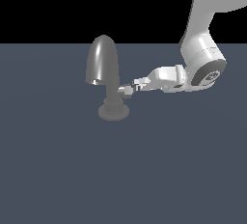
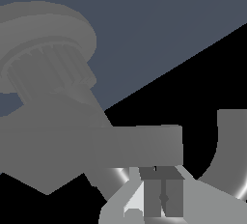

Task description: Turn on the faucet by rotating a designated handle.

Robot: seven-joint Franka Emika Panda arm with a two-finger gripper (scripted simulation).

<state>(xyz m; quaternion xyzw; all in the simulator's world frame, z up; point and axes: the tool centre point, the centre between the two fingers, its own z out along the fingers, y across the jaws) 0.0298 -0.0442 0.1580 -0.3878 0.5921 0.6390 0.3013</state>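
The dark grey faucet (image 1: 102, 63) stands upright on the floor, its arched spout above a short neck and a round ribbed base (image 1: 113, 111). The small light-grey handle (image 1: 124, 91) sticks out of the neck toward the exterior view's right. My gripper (image 1: 131, 87) reaches in level from the right, with its fingertips at the handle's tip. In the wrist view the ribbed base (image 2: 43, 68) and the handle's bar (image 2: 144, 143) fill most of the frame's left part. My gripper (image 2: 163, 191) has its two dark pads (image 2: 152, 191) pressed together just beside the bar's end. I see nothing held between them.
The flat blue-grey floor (image 1: 120, 179) runs all around the faucet. My white arm (image 1: 202, 59) comes down from the upper right of the exterior view. A curved glossy grey edge (image 2: 231, 146) shows in the wrist view.
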